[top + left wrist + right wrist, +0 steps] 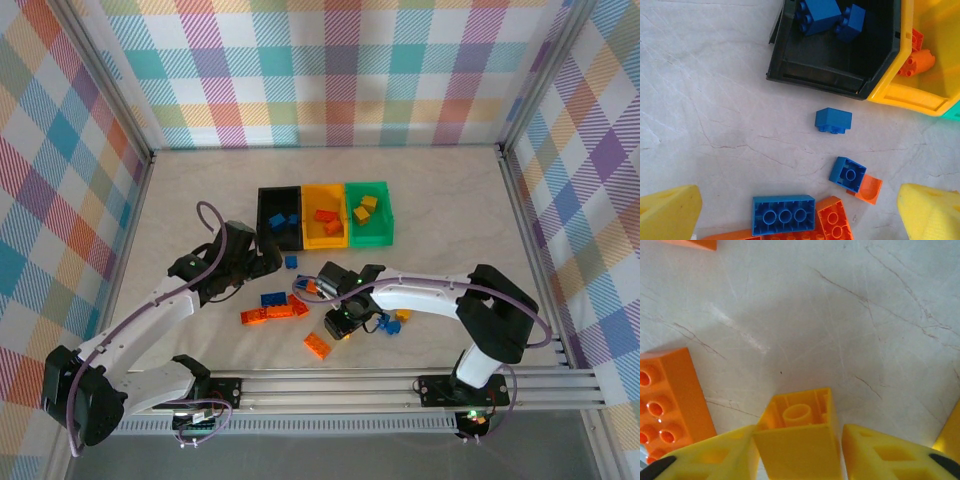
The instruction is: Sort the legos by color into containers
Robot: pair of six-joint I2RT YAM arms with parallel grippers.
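**Right jaws closing on yellow lego at bottom centre; left jaws spread above blue pieces**

In the right wrist view, a yellow lego (797, 440) is between the closing right jaws at the bottom centre of the frame. A yellow finger (715, 457) is close to each of its sides. An orange lego (670, 400) is seen lying on the desk (840, 315) at the left edge.

In the left wrist view, the left jaws are spread wide and nothing is held. Their fingers (667, 212) are set in the two lower corners. Between them, at the bottom, a flat blue lego (783, 215) is found touching a second orange lego (836, 220). A small blue lego (833, 120) lies at centre, just below the black container (830, 60), in which two blue legos (817, 15) are held.

In the overhead view, the containers are lined up at upper centre, with the yellow-orange container (326, 242) in the middle and the green container (370, 240) to its right. Loose legos are scattered below them.
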